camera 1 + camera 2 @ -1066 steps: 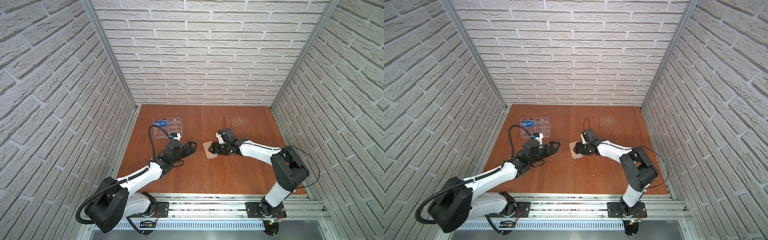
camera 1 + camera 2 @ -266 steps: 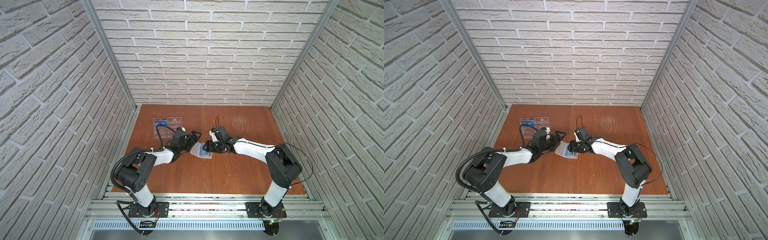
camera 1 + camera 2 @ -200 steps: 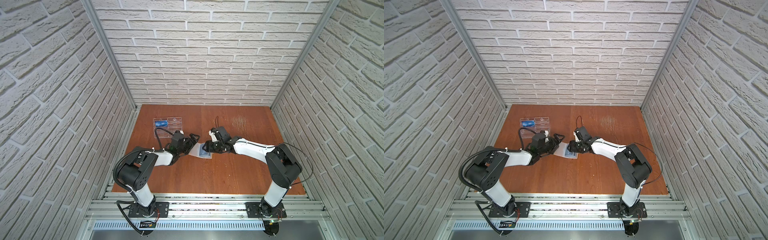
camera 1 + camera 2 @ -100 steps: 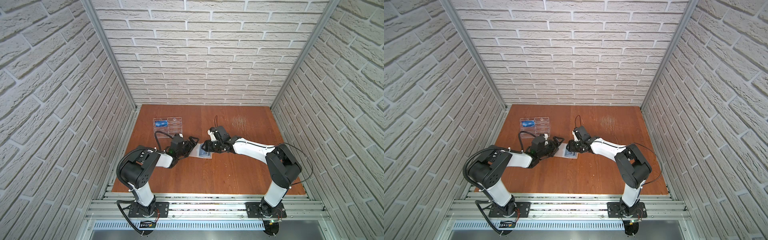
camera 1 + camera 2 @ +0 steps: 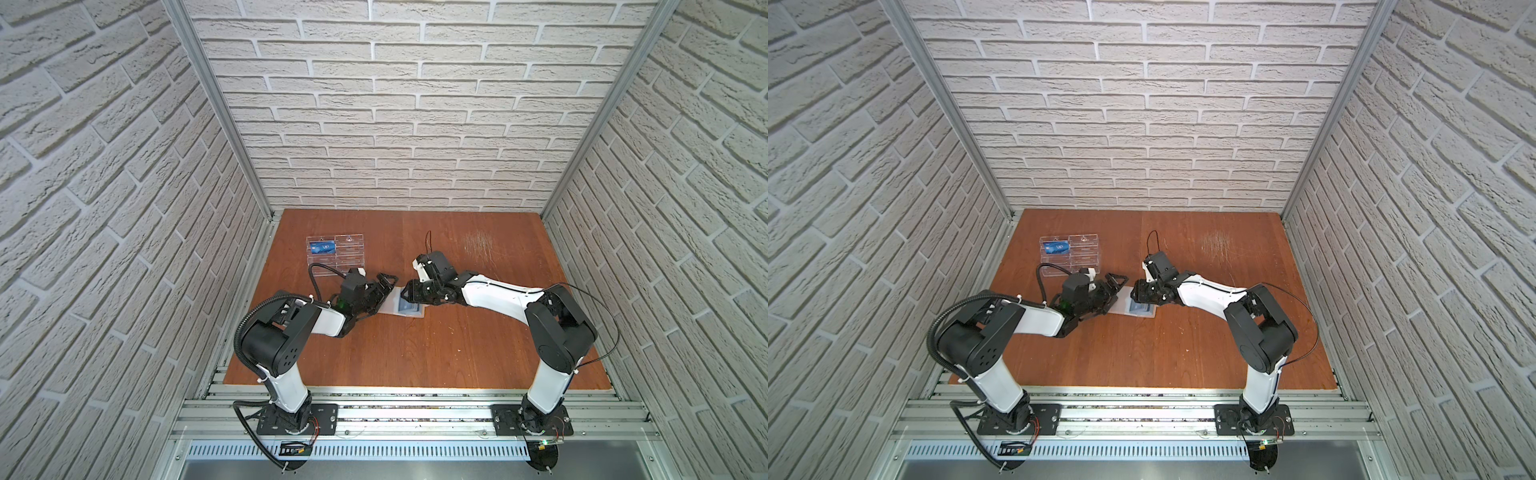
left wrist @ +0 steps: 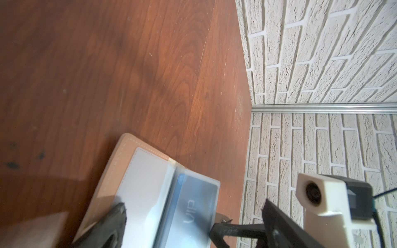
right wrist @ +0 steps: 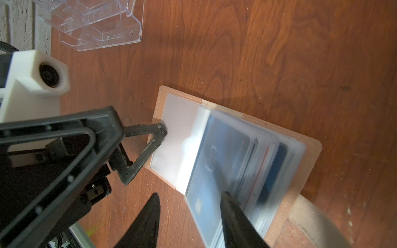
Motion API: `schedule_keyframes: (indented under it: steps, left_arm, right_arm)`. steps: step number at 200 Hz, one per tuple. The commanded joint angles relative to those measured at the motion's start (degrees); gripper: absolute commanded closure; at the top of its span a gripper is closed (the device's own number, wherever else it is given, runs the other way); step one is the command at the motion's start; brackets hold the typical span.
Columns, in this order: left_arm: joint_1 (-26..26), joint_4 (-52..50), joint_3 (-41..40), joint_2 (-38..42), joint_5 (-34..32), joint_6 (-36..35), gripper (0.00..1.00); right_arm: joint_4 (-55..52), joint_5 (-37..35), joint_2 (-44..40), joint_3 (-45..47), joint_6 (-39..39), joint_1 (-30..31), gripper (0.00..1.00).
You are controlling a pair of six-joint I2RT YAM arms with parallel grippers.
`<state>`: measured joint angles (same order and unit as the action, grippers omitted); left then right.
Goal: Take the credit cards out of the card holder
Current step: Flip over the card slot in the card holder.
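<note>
The tan card holder [image 5: 419, 314] [image 5: 1151, 314] lies open on the table in both top views. Its clear sleeve pages hold blue credit cards [image 7: 217, 154] [image 6: 193, 206]. My left gripper [image 5: 388, 286] [image 5: 1119, 284] is open, and one fingertip [image 7: 161, 130] [image 6: 117, 216] presses on the empty left page. My right gripper [image 7: 191, 214] [image 5: 409, 291] is part shut. One of its fingers [image 7: 232, 212] lies on the top sleeve with a card in it, the other [image 7: 150, 214] hangs over bare table beside the holder. The sleeve's edge sits between the jaws.
A clear acrylic rack [image 5: 336, 253] [image 7: 96, 23] stands behind the left gripper, with one blue card [image 5: 323, 248] in a back slot. The holder's snap strap [image 7: 311, 214] sticks out on the right arm's side. Brick walls close in three sides.
The holder, shut five seconds ago, now lies open. My left gripper has drawn in over the holder's left page. My right gripper's jaws have narrowed a little over the sleeves.
</note>
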<state>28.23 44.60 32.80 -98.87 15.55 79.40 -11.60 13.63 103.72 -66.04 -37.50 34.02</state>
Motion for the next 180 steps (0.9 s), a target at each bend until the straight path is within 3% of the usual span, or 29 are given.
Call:
schedule_keyframes:
  steps: [1,180]
  left_arm:
    - [-0.45,2.04,-1.07,-0.47,0.10,-0.20,0.02]
    - [-0.55,2.76,-1.68,-0.79,0.22,-0.38,0.02]
  right_arm:
    - [0.26,-0.96,-1.13,0.03,0.56,0.43,0.52]
    - [0.60,-1.58,-3.51,2.47,0.85,0.08,0.51]
